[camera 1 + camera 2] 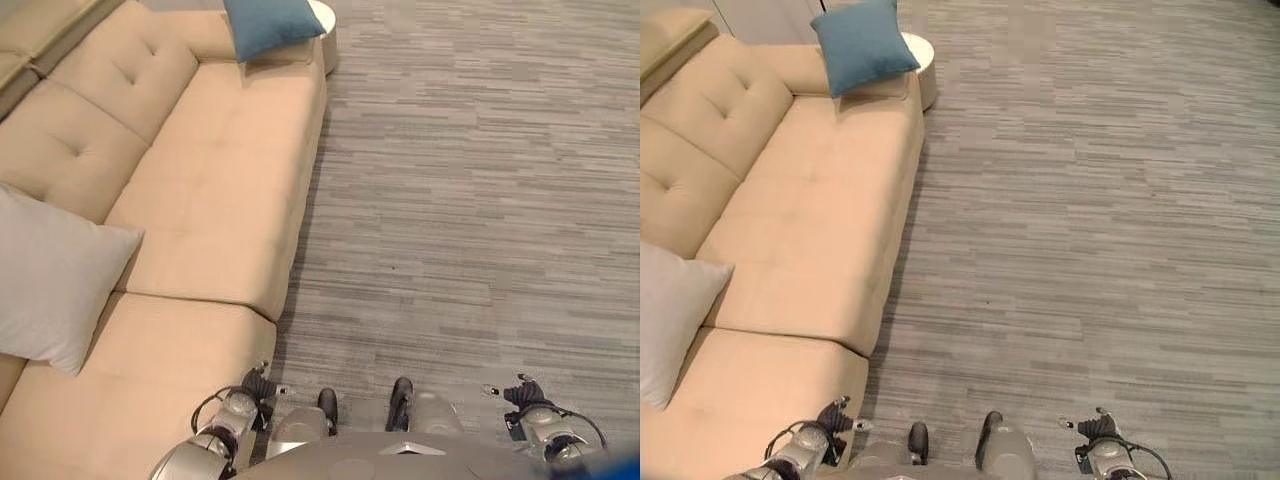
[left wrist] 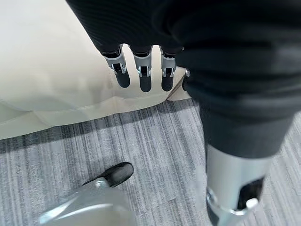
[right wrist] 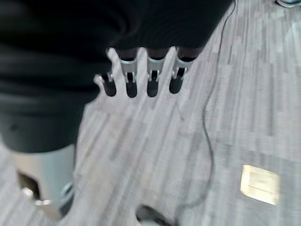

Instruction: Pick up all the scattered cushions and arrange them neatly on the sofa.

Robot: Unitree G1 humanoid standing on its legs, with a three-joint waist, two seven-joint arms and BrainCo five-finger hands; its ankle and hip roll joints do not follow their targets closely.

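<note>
A blue cushion [image 1: 270, 25] leans on the far armrest of the beige sofa [image 1: 215, 190]. A pale grey cushion [image 1: 50, 275] stands against the backrest at the sofa's near left. My left hand [image 1: 256, 385] hangs low beside the front edge of the near seat, and its fingers [image 2: 141, 75] are straight with nothing in them. My right hand [image 1: 524, 393] hangs over the carpet to the right, well away from the sofa. Its fingers [image 3: 141, 80] are also straight and empty.
Grey striped carpet [image 1: 470, 200] spreads wide to the right of the sofa. A white round side table [image 1: 921, 55] stands at the sofa's far end behind the blue cushion. A pale rectangular patch [image 3: 258, 184] lies on the floor near my right hand.
</note>
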